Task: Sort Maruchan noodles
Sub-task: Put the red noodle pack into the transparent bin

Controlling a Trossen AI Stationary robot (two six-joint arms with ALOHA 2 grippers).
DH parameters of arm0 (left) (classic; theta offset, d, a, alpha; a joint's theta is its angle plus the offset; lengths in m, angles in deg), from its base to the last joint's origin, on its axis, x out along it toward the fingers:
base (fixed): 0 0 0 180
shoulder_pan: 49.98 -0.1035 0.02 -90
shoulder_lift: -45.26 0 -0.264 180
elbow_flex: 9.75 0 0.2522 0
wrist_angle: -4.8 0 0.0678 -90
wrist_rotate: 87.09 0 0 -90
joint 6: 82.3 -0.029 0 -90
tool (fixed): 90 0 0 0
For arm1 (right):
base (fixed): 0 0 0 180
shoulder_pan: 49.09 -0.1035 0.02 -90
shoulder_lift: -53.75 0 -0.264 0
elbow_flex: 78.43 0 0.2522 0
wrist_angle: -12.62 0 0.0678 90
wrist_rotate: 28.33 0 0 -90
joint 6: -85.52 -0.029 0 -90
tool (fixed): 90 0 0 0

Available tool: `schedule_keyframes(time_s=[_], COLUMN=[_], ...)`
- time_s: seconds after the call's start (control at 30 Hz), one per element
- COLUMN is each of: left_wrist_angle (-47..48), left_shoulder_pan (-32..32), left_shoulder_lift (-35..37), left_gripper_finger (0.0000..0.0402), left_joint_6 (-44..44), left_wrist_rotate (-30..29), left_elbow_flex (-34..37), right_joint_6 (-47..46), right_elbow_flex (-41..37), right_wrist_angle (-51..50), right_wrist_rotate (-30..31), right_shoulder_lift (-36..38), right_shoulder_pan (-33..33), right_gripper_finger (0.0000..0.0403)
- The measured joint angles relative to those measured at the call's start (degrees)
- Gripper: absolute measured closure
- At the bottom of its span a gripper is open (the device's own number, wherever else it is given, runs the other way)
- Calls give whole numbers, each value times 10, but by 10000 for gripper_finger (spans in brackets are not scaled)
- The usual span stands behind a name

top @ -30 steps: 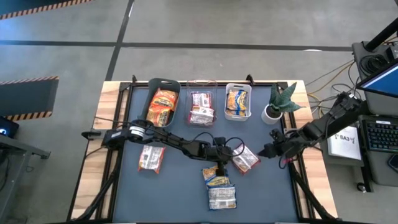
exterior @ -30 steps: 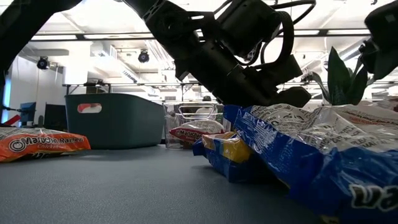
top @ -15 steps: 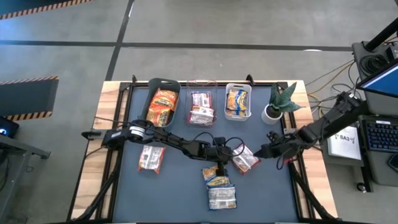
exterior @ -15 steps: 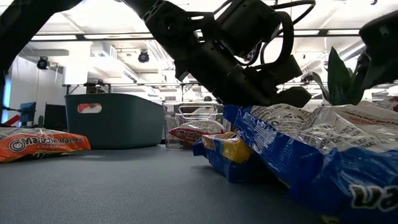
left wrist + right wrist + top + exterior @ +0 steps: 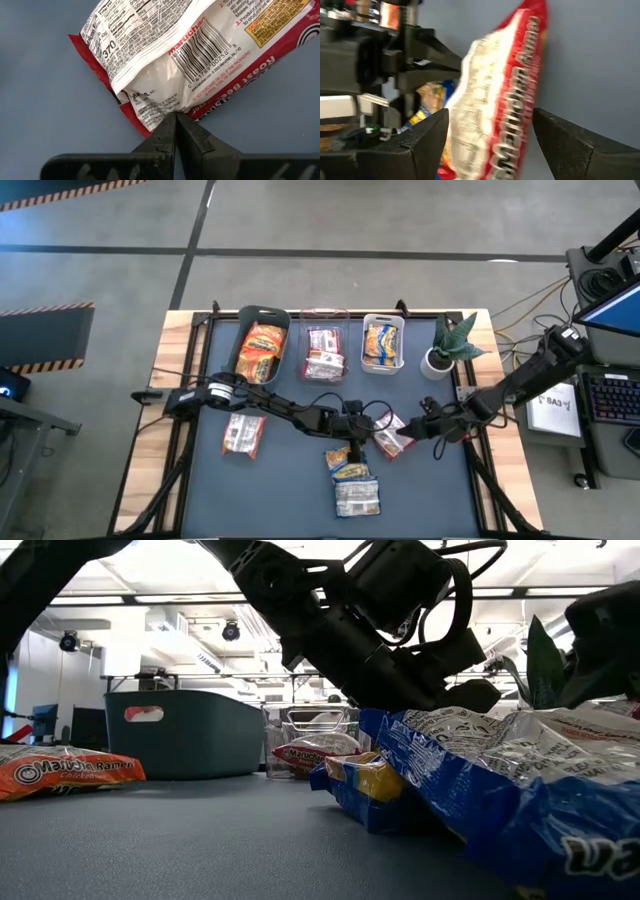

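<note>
Packet (image 5: 500, 100) looks light, crinkly, slick: right gripper (image 5: 490, 145) spread wide astride it, left gripper (image 5: 176, 120) clenched on its edge; grab mid-body.

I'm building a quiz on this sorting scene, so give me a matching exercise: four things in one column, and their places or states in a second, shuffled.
Things:
1. left gripper
2. right gripper
3. teal bin
4. potted plant

Places or states:
A. holds orange packets
B. open, jaws either side of the red-and-white packet
C. stands at the table's far right corner
D. shut, pinching that packet's edge

Pairs: 1-D, 2-B, 3-A, 4-C
</note>
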Motion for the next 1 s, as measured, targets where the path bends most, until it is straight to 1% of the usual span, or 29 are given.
schedule_keyframes(time_s=[0.1,0.23,0.5,0.6,0.77,0.87,1.0], left_wrist_angle=[0,-3,-10,-9,8,40,84], left_shoulder_pan=[0,0,0,0,0,0,1], left_shoulder_lift=[0,0,0,5,19,40,76], left_gripper_finger=[402,402,402,402,402,401,401], left_joint_6=[0,0,0,0,-15,-29,-48], left_wrist_rotate=[0,0,0,0,0,-2,-48], left_elbow_flex=[0,0,1,1,2,3,7], right_joint_6=[10,11,10,13,19,34,69], right_elbow_flex=[0,2,6,8,8,9,9], right_wrist_angle=[30,40,48,48,50,60,94], right_wrist_rotate=[5,10,25,32,48,69,92], right_shoulder_lift=[-20,-36,-39,-39,-38,-37,-30], right_shoulder_pan=[0,0,0,0,0,0,0], right_gripper_finger=[146,186,256,276,281,282,283])
